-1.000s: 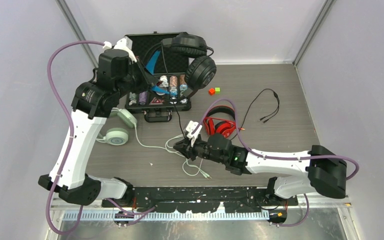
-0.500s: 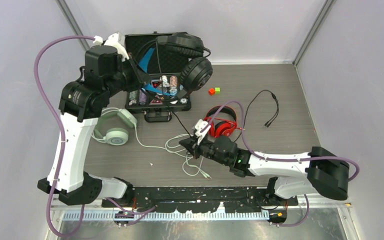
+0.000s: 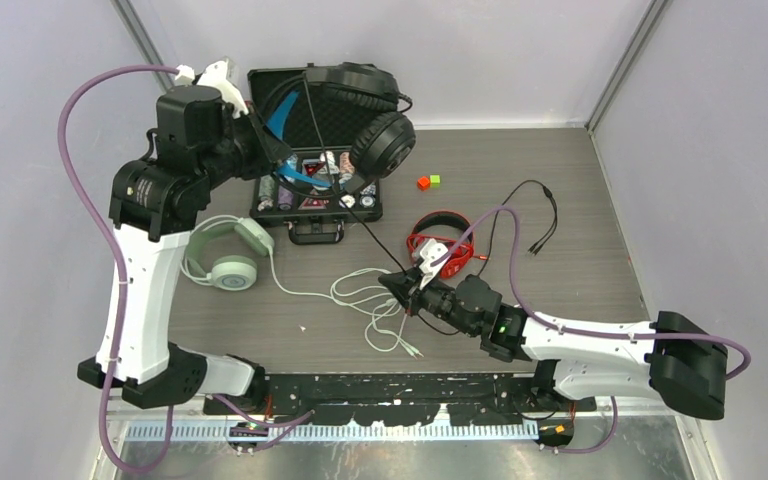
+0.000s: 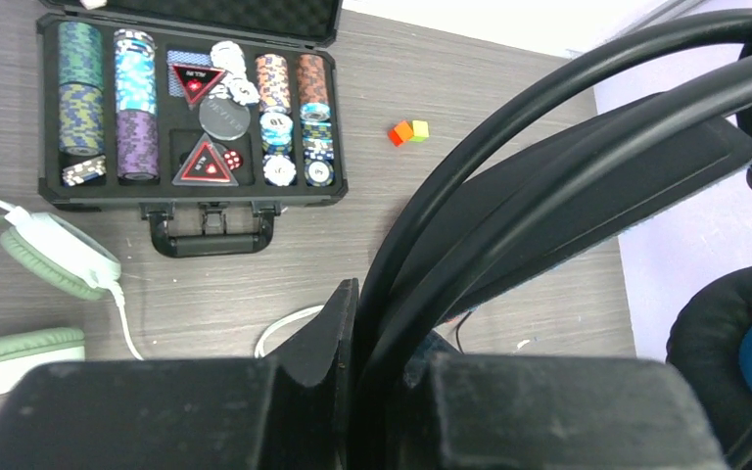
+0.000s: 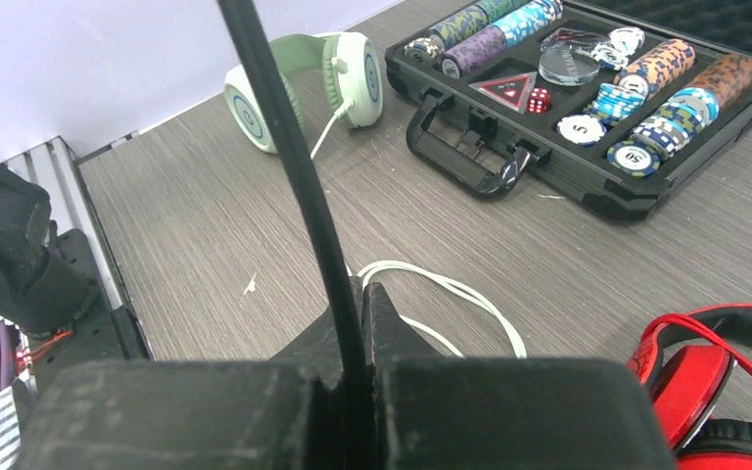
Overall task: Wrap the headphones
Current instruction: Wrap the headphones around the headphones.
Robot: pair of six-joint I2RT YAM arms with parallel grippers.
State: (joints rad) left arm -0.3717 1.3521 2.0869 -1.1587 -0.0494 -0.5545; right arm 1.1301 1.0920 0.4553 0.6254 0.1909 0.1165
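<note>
My left gripper (image 3: 278, 160) (image 4: 382, 323) is shut on the headband of the black headphones (image 3: 383, 145) (image 4: 568, 127), which have a blue inner band, and holds them in the air above the open case. Their thin black cable (image 3: 370, 230) (image 5: 274, 108) runs down to my right gripper (image 3: 400, 285) (image 5: 360, 304), which is shut on it low over the table. The red headphones (image 3: 440, 245) (image 5: 715, 362) lie just behind that gripper. At the left lie the mint-green headphones (image 3: 230, 255) (image 5: 299, 73). Their white cable (image 3: 355, 300) (image 5: 450, 294) loops under my right gripper.
An open black case (image 3: 305, 215) (image 4: 47, 108) of poker chips sits at the back left. Two small cubes, one red and one green (image 3: 428, 181) (image 4: 406, 131), lie to its right. The forked plug end of the black headphones' cable (image 3: 530, 210) lies at the right. Grey walls close in on three sides.
My right gripper closed on the black cable and drew to the right with it. My left arm carried the black headphones left and back, pulling the cable straighter.
</note>
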